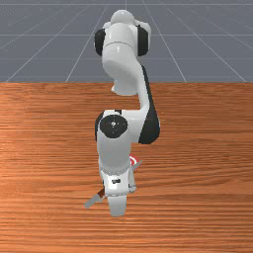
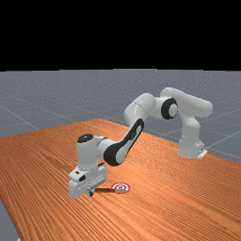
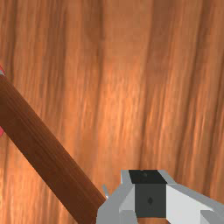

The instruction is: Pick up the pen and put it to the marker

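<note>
The gripper (image 2: 91, 191) is low over the table at the far view's lower left, and the pen's brown shaft (image 2: 105, 190) runs out from it. In the front view the hand (image 1: 117, 185) covers the pen's middle; a grey end (image 1: 92, 201) sticks out toward the lower left, the other toward the upper right. The round red-and-white marker (image 1: 133, 160) is partly behind the arm. The pen's far end overlaps the marker (image 2: 121, 186) in the far view. In the wrist view the shaft (image 3: 46, 155) slants down to the gripper (image 3: 150, 192), which hides part of it.
Orange-brown table (image 1: 197, 163) surrounds the pen and marker. The forearm (image 2: 136, 132) reaches over the table from the base (image 2: 190, 146) at the far view's right.
</note>
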Tool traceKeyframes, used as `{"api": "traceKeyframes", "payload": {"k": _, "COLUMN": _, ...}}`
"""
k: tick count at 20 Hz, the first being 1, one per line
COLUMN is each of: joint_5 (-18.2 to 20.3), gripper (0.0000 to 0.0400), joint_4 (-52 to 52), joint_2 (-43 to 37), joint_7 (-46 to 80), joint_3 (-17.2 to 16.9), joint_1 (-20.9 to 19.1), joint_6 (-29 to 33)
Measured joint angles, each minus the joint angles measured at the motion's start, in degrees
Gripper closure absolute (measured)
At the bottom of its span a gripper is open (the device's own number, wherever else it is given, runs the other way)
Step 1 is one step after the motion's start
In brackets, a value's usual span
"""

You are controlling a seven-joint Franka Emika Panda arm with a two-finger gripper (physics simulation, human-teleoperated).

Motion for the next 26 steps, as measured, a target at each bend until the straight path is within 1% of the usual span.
{"api": "traceKeyframes", "payload": {"k": 1, "joint_5": 0.5, "gripper": 0.04, "joint_4": 0.3, "joint_2": 0.2, "joint_7": 1.9, "joint_3": -0.5, "joint_1": -0.6, "joint_6": -0.2}}
{"api": "traceKeyframes", "payload": {"k": 2, "joint_5": 0.8, "gripper": 0.04, "joint_4": -1.7, "joint_2": -0.9, "joint_7": 3.6, "joint_3": -0.8, "joint_1": -0.8, "joint_6": 0.7}}
{"api": "traceKeyframes", "payload": {"k": 3, "joint_5": 1.3, "gripper": 0.04, "joint_4": -5.7, "joint_2": -3.0, "joint_7": 6.0, "joint_3": -1.2, "joint_1": -0.8, "joint_6": 2.6}}
{"api": "traceKeyframes", "payload": {"k": 4, "joint_5": 1.9, "gripper": 0.04, "joint_4": -6.1, "joint_2": -3.2, "joint_7": 10.0, "joint_3": -1.7, "joint_1": 0.0, "joint_6": 2.7}}
{"api": "traceKeyframes", "payload": {"k": 6, "joint_5": 3.4, "gripper": 0.04, "joint_4": -5.9, "joint_2": -3.2, "joint_7": 20.9, "joint_3": -2.7, "joint_1": 3.7, "joint_6": 2.5}}
{"api": "traceKeyframes", "payload": {"k": 7, "joint_5": 3.5, "gripper": 0.04, "joint_4": -5.1, "joint_2": -2.7, "joint_7": 24.2, "joint_3": -2.6, "joint_1": 5.8, "joint_6": 2.0}}
{"api": "traceKeyframes", "payload": {"k": 9, "joint_5": 3.0, "gripper": 0.04, "joint_4": -2.3, "joint_2": -1.3, "joint_7": 25.9, "joint_3": -1.8, "joint_1": 9.3, "joint_6": 0.7}}
{"api": "traceKeyframes", "payload": {"k": 10, "joint_5": 2.2, "gripper": 0.04, "joint_4": -1.4, "joint_2": -0.8, "joint_7": 23.5, "joint_3": -1.2, "joint_1": 10.3, "joint_6": 0.2}}
{"api": "traceKeyframes", "payload": {"k": 12, "joint_5": 1.6, "gripper": 0.04, "joint_4": -1.4, "joint_2": -0.9, "joint_7": 20.7, "joint_3": -0.5, "joint_1": 11.0, "joint_6": 0.0}}
{"api": "traceKeyframes", "payload": {"k": 14, "joint_5": 1.1, "gripper": 0.04, "joint_4": -2.0, "joint_2": -1.5, "joint_7": 18.4, "joint_3": -0.1, "joint_1": 10.7, "joint_6": 0.2}}
{"api": "traceKeyframes", "payload": {"k": 15, "joint_5": 1.2, "gripper": 0.04, "joint_4": -6.5, "joint_2": -3.6, "joint_7": 19.9, "joint_3": -0.6, "joint_1": 10.6, "joint_6": 4.9}}
{"api": "traceKeyframes", "payload": {"k": 16, "joint_5": 0.9, "gripper": 0.04, "joint_4": -10.3, "joint_2": -5.8, "joint_7": 20.3, "joint_3": -0.9, "joint_1": 10.5, "joint_6": 7.8}}
{"api": "traceKeyframes", "payload": {"k": 17, "joint_5": 0.8, "gripper": 0.04, "joint_4": -13.0, "joint_2": -8.1, "joint_7": 20.5, "joint_3": -1.0, "joint_1": 10.6, "joint_6": 9.1}}
{"api": "traceKeyframes", "payload": {"k": 18, "joint_5": 0.7, "gripper": 0.04, "joint_4": -14.8, "joint_2": -10.4, "joint_7": 20.6, "joint_3": -1.0, "joint_1": 10.5, "joint_6": 8.9}}
{"api": "traceKeyframes", "payload": {"k": 19, "joint_5": 0.8, "gripper": 0.04, "joint_4": -15.7, "joint_2": -12.6, "joint_7": 20.5, "joint_3": -0.9, "joint_1": 10.5, "joint_6": 7.5}}
{"api": "traceKeyframes", "payload": {"k": 20, "joint_5": 1.0, "gripper": 0.04, "joint_4": -15.2, "joint_2": -14.0, "joint_7": 20.3, "joint_3": -0.7, "joint_1": 10.3, "joint_6": 4.9}}
{"api": "traceKeyframes", "payload": {"k": 21, "joint_5": 1.4, "gripper": 0.04, "joint_4": -11.6, "joint_2": -13.5, "joint_7": 19.8, "joint_3": -0.4, "joint_1": 10.2, "joint_6": -0.2}}
{"api": "traceKeyframes", "payload": {"k": 22, "joint_5": 1.7, "gripper": 0.04, "joint_4": -10.0, "joint_2": -13.4, "joint_7": 21.1, "joint_3": -0.6, "joint_1": 10.3, "joint_6": -2.1}}
{"api": "traceKeyframes", "payload": {"k": 23, "joint_5": 0.6, "gripper": 0.04, "joint_4": -9.4, "joint_2": -13.4, "joint_7": 20.6, "joint_3": -1.1, "joint_1": 10.8, "joint_6": -2.5}}
{"api": "traceKeyframes", "payload": {"k": 24, "joint_5": 1.7, "gripper": 0.04, "joint_4": -9.7, "joint_2": -13.4, "joint_7": 21.5, "joint_3": -0.7, "joint_1": 10.5, "joint_6": -1.9}}
{"api": "traceKeyframes", "payload": {"k": 26, "joint_5": 2.1, "gripper": 0.04, "joint_4": -9.5, "joint_2": -12.7, "joint_7": 24.0, "joint_3": -1.1, "joint_1": 10.7, "joint_6": -1.2}}
